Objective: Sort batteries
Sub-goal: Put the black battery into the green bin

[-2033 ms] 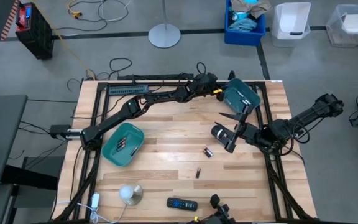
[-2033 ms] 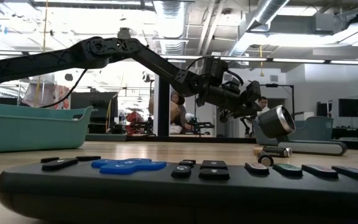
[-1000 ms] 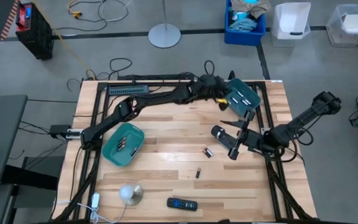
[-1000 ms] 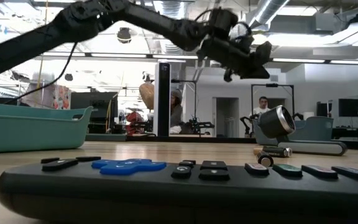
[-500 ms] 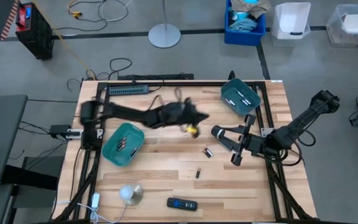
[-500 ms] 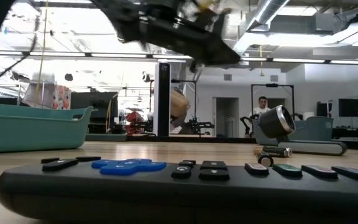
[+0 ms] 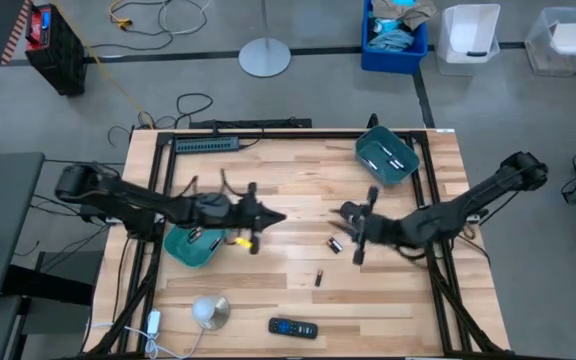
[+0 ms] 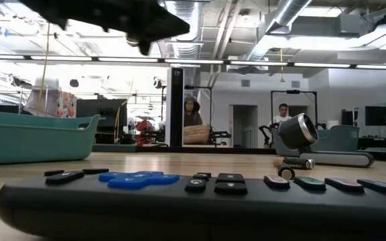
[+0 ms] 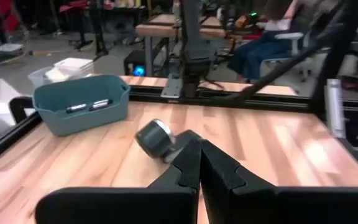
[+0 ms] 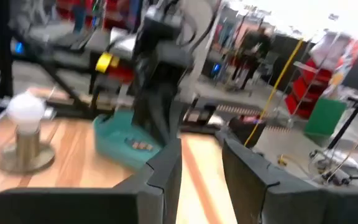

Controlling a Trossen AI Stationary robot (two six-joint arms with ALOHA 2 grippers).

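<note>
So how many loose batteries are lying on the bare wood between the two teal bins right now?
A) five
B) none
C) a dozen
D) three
D: the high view shows two batteries near the right gripper and another battery nearer the remote.

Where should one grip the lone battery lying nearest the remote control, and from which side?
Likely its middle, from straight above, jaws across its narrow width: the battery lies flat on the table, a thin cylinder with bare wood along both long sides.
</note>
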